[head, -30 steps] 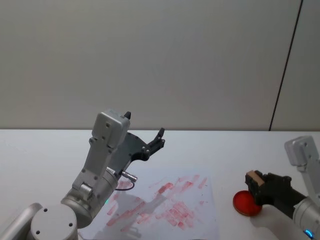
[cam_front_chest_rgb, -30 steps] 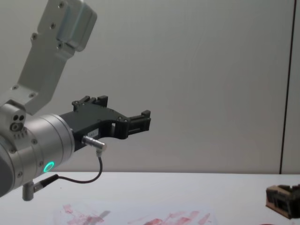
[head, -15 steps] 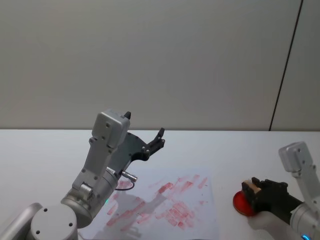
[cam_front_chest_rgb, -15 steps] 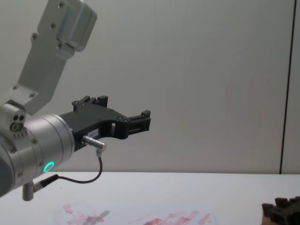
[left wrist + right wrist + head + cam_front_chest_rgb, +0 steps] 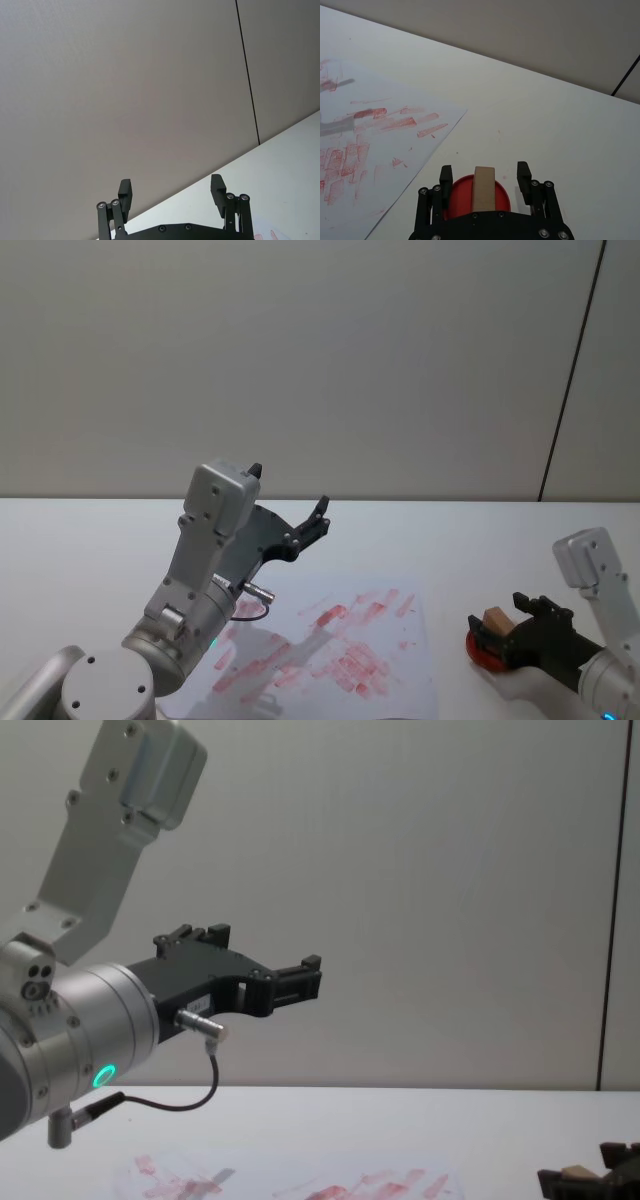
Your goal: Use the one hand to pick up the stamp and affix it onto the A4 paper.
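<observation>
A white table (image 5: 80, 540) stands before a plain grey wall (image 5: 300, 360). Near its middle lies the A4 paper (image 5: 330, 650), a white sheet smeared with red ink and rows of stamped red rectangles. Above the sheet's left part hangs the left gripper (image 5: 322, 512), raised on a thick silver arm with a green ring light; its black fingers are spread wide with nothing between them, pointing toward the wall. To the right of the paper, well apart from the left arm, the right gripper (image 5: 497, 632) sits low over a round red ink pad (image 5: 478, 652) that rests on the table just off the sheet's right edge. The stamp (image 5: 484, 187), a small tan wooden block, stands on the pad between the right gripper's fingers (image 5: 445, 176). In the right wrist view, those fingers are parted with a gap on each side of the block, not touching it.
</observation>
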Action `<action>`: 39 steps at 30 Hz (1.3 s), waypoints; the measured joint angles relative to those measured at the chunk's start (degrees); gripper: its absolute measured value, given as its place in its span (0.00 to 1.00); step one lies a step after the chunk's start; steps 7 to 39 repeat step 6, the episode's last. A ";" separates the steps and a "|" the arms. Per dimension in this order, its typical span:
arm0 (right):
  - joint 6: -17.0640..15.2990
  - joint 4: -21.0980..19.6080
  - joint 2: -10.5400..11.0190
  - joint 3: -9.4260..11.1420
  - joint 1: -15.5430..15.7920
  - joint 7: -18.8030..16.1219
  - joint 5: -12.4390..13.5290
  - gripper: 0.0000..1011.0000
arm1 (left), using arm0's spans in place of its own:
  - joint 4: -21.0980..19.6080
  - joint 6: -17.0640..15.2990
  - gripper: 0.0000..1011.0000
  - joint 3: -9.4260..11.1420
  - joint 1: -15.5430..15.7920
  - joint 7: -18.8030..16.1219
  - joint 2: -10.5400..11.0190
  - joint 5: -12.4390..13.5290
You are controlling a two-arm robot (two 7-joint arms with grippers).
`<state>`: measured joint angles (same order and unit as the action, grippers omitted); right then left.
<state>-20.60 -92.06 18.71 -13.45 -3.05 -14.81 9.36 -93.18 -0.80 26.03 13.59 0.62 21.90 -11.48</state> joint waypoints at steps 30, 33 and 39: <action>-0.04 0.07 -0.02 -0.03 0.00 -0.05 -0.07 0.91 | 0.00 0.00 0.99 0.00 0.00 0.00 0.00 0.00; -0.04 0.07 -0.02 -0.03 0.00 -0.05 -0.07 0.91 | 0.00 0.00 0.99 0.00 0.00 0.00 0.00 0.00; -0.04 0.07 -0.02 -0.03 0.00 -0.05 -0.07 0.91 | 0.00 0.00 0.99 0.00 0.00 0.00 0.00 0.00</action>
